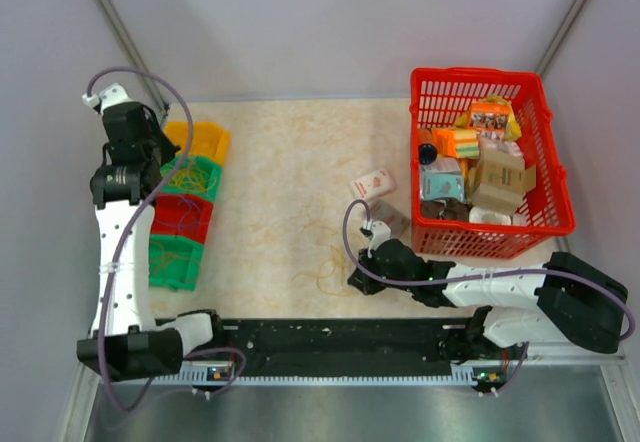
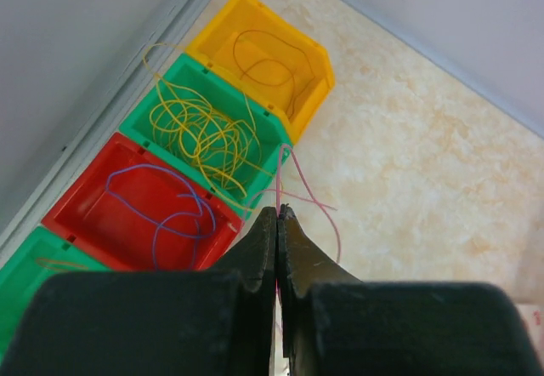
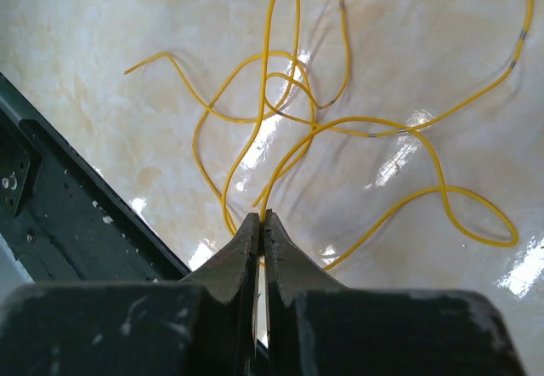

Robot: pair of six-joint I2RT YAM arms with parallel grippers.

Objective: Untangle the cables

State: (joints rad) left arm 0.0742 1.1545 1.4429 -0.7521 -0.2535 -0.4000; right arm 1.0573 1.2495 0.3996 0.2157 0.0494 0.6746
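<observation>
Cables lying partly sorted in bins and partly loose on the surface (image 3: 425, 53)

At the left, yellow cables (image 2: 204, 129) are filling a green bin (image 2: 140, 122) and a purple cable (image 2: 161, 202) is curling in the red bin (image 2: 89, 210). The left end effector (image 2: 278, 214) is clenching a pink cable (image 2: 280, 180) beside them. Farther right, the right end effector (image 3: 259, 219) is clenched over a tangled yellow cable (image 3: 313, 125). Whether it is pinching that cable cannot be told.
</observation>
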